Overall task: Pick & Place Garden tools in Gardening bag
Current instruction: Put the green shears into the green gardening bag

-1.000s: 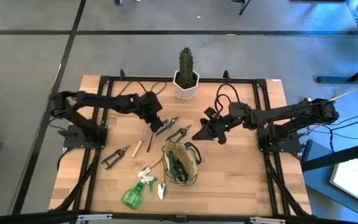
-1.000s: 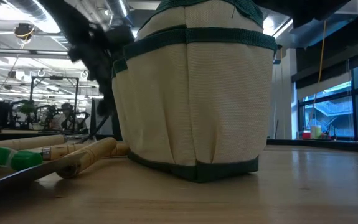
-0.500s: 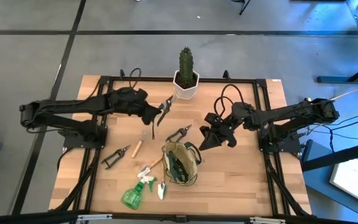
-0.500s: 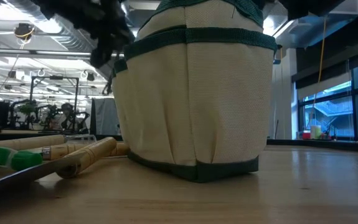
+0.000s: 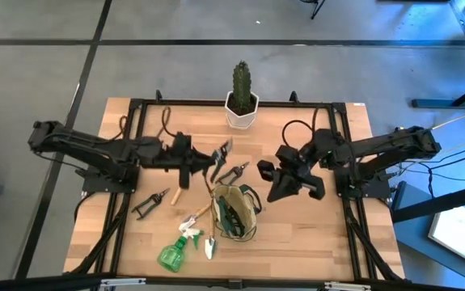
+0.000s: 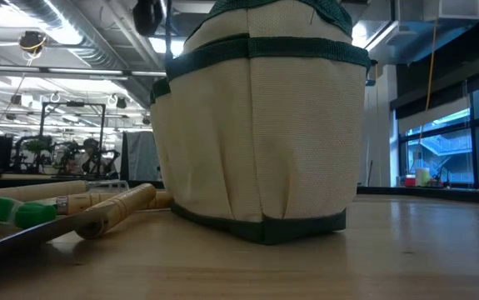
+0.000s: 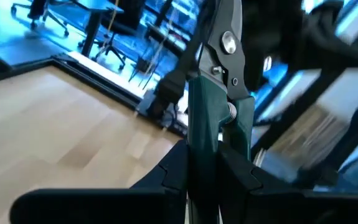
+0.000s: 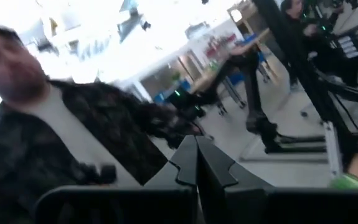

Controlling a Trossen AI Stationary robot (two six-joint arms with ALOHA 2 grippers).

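Note:
My left gripper (image 5: 203,164) hovers just left of the gardening bag's far end, shut on green-handled pruning shears (image 5: 220,153). The olive-and-tan bag (image 5: 234,212) stands upright on its base near the table's middle and fills the low view (image 6: 264,125). My right gripper (image 5: 267,179) is shut and empty, raised above the table right of the bag. On the table lie another pair of shears (image 5: 232,172), a fork (image 5: 182,186), a third pair of shears (image 5: 151,202), a trowel (image 5: 196,218) and the green spray bottle (image 5: 174,252). My left gripper pinches the shears' green handles (image 7: 211,134) between its two fingers (image 7: 177,168), just below the pivot. It comes in about level from the table's left side. The closed blades (image 7: 227,34) stick out beyond the fingertips. The shears are lifted clear of the table.
A cactus in a white pot (image 5: 242,99) stands at the far edge, in the middle. Wooden handles (image 6: 114,208) lie left of the bag in the low view. A person shows in the room in the right wrist view (image 8: 35,130). Bare wood lies right of the bag (image 5: 313,234).
My left gripper has lifted the pruning shears off the table, swung first toward the far edge, then back toward the bag, tipping from pointing down to about level. My right gripper has risen and tipped upward, staying shut.

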